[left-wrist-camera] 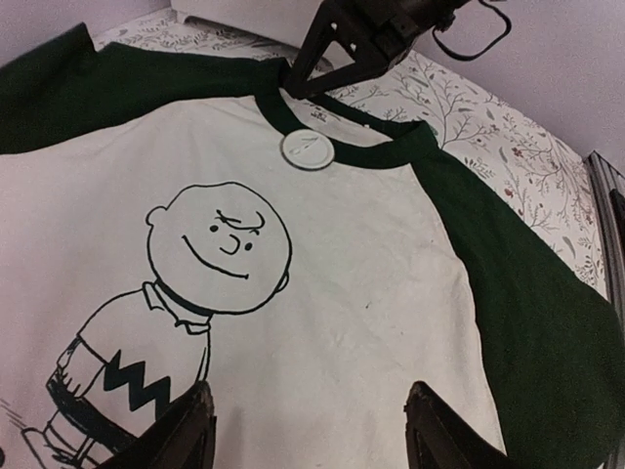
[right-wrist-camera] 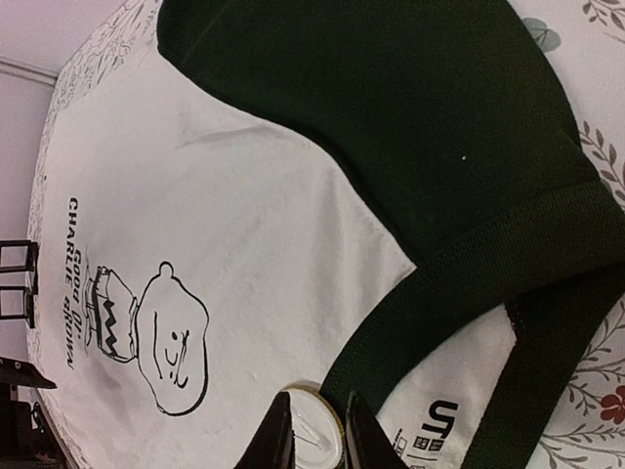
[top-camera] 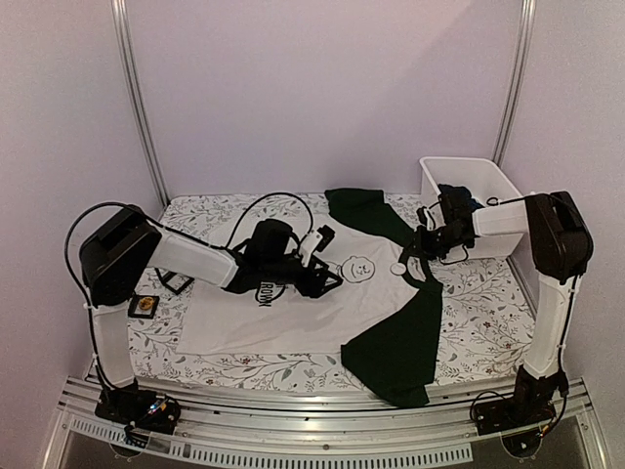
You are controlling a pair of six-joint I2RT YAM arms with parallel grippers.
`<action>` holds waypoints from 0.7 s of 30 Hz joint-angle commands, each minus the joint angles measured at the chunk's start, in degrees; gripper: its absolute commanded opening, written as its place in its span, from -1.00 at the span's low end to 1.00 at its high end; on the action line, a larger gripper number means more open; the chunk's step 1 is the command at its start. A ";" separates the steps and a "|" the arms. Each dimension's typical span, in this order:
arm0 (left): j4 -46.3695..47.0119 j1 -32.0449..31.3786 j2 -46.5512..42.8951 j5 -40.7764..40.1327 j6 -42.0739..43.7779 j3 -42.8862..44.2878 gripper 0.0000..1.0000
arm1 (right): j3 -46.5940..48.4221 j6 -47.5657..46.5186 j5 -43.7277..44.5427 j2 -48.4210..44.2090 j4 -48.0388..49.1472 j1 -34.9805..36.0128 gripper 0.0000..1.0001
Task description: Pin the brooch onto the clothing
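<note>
So, the round white brooch (right-wrist-camera: 311, 430) sits on the white Charlie Brown T-shirt (right-wrist-camera: 225, 225) right by its dark green collar (right-wrist-camera: 488, 264), beside the right tool's (right-wrist-camera: 320, 440) narrowly parted jaws, while the left tool (left-wrist-camera: 311, 440) hangs wide open above the print (left-wrist-camera: 210, 244).

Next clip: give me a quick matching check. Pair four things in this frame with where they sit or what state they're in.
1. brooch
2. left gripper
3. right gripper
4. white bin

A. at the back right of the table
B. fingers wide apart over the T-shirt, above its white front
C. flat on white fabric just under the collar
D. fingers down at the collar, right by the brooch

Pairs: 1-C, 2-B, 3-D, 4-A
</note>
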 commanded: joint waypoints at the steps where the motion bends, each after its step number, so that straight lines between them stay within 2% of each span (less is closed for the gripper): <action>1: 7.43 -1.76 2.86 -2.78 -2.37 0.29 0.32 | 1.25 -2.59 -5.80 4.10 -3.75 -0.47 -0.63; 8: 10.41 -3.33 3.41 -5.01 -2.99 -1.30 0.31 | 1.70 -3.34 -3.81 7.86 -5.49 -0.47 -0.61; 15: 11.36 -3.36 2.93 -5.21 -2.09 -2.23 0.31 | -0.81 -4.19 5.91 5.53 -8.79 2.11 -0.58; 21: 11.42 -3.35 2.92 -5.21 -1.84 -2.38 0.31 | -4.59 -2.43 2.46 3.12 -6.37 2.60 -0.59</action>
